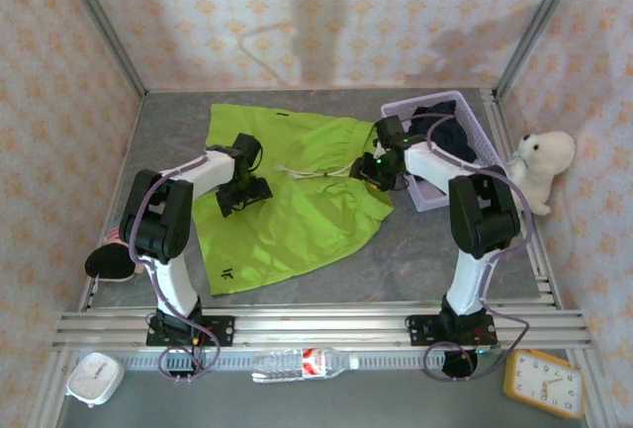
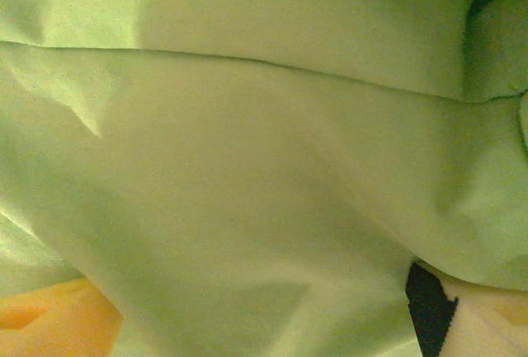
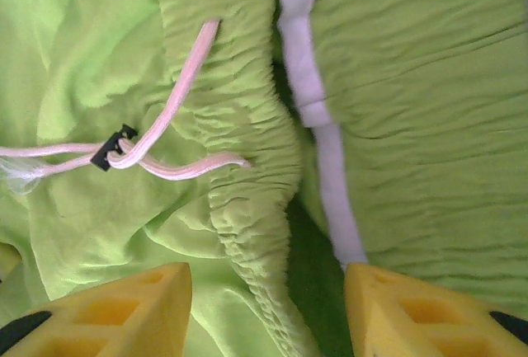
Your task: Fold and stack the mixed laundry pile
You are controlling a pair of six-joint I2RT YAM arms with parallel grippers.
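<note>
Left gripper [image 1: 244,194] and right gripper [image 1: 366,169], both spread open, were mid-frame, the left resting on the lime-green garment [image 1: 297,220], the right hovering above its drawstring [image 3: 177,85].

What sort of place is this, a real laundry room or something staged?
Most likely a staged robot test cell: patterned wall panels in a metal frame, arms bolted to an aluminium rail, and props like a lavender basket, plush toy and lime-green garment.

1. Lime-green garment [image 3: 412,85] lies rumpled, its gathered waistband [image 3: 247,126] running top to bottom.
2. Pale drawstring [image 3: 171,97] loops left of the waistband.
3. Right claw [image 3: 268,312] straddles the waistband, yellow fingers [image 3: 124,307] apart.
</note>
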